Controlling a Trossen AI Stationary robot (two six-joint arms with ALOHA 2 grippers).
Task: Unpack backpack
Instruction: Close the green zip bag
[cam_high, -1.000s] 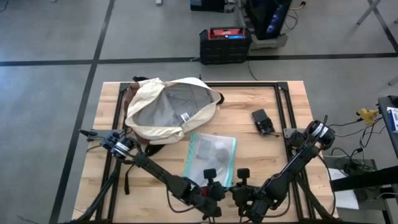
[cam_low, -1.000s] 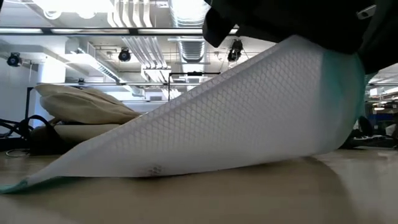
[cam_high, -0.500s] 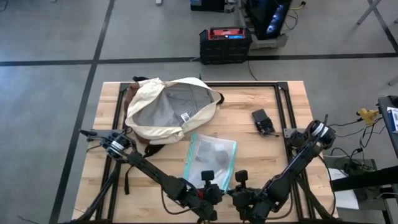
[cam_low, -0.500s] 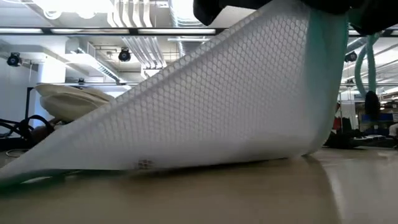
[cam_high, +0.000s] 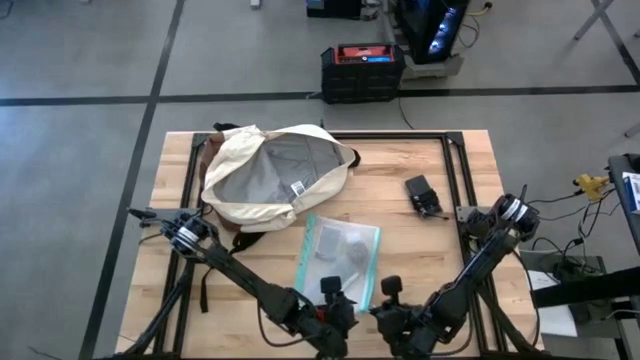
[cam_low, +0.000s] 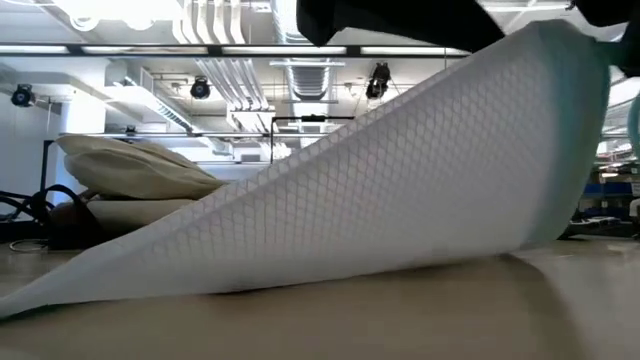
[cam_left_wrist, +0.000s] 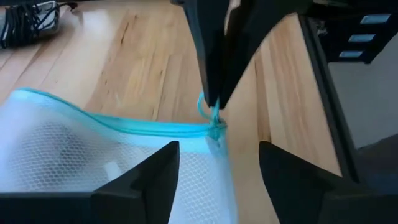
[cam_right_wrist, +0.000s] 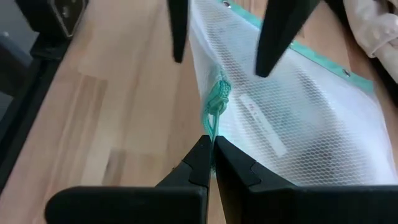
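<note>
Right gripper (cam_right_wrist: 211, 146) pinches the teal cord (cam_right_wrist: 216, 107) of the pouch (cam_high: 340, 258); left gripper (cam_left_wrist: 214, 162) stands open just beside it.

Backpack (cam_high: 272, 176) lies well apart from both grippers at the table's (cam_high: 420, 250) far left part, on its back with the mouth unzipped: soft cream-white cloth, grey lining (cam_high: 270, 168) with a small white tag, black straps trailing off its near edge. Nearer the grippers, just beside the backpack, lies the flat pouch, clear plastic with a white honeycomb mesh and a teal edge; its near end is lifted off the pale wood planks, and the low view shows it as a sloping sheet. Right fingers are shut on the knotted cord at that corner. Left fingers (cam_left_wrist: 143, 180) are spread on either side of the teal edge, gripping nothing. A small dark flat object (cam_high: 423, 195) rests toward the table's right side.
</note>
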